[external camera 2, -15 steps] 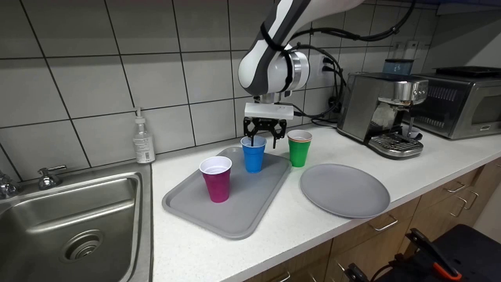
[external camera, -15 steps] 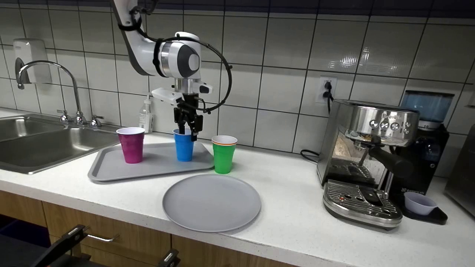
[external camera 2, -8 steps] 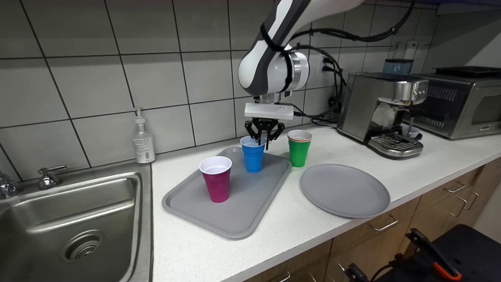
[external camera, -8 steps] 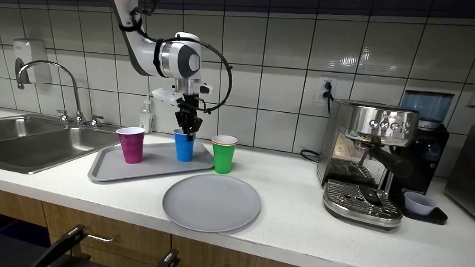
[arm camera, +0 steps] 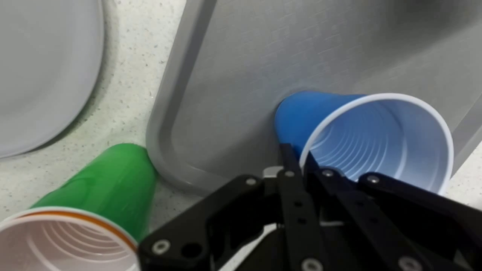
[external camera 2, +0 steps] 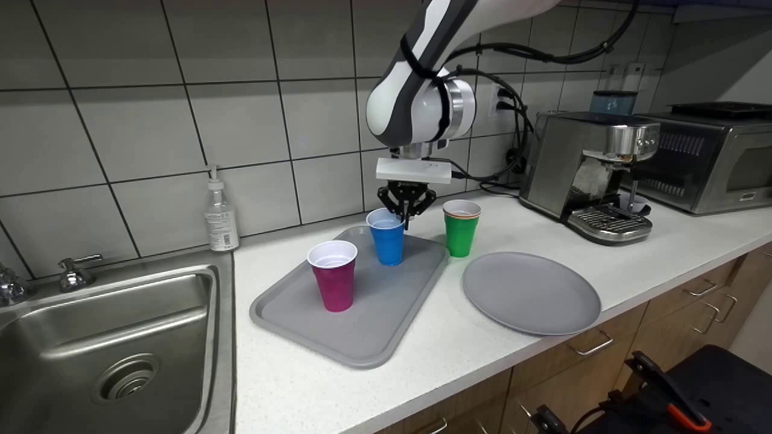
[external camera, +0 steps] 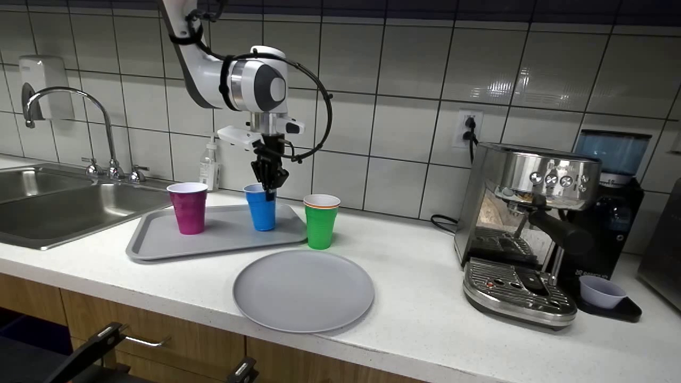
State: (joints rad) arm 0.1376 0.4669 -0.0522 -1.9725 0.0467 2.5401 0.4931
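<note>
1. Blue cup [arm camera: 361, 139], standing on grey tray [external camera 2: 350, 331]; rim pinched between black jaws, one inside, one outside.
2. Magenta cup [external camera 2: 335, 283], upright, same tray.
3. Green cup stack [external camera: 320, 227], on white counter [external camera: 415, 298], just beside tray.
4. Round grey plate [external camera: 303, 291], on counter.

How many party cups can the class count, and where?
4 visible: a magenta cup and a blue cup on the tray, a green cup beside it on the counter, with an orange cup nested inside. More may be hidden there.

Nothing readable; bottle label [external camera 2: 222, 230], grinder lettering [external camera: 594, 274] blurred
</note>
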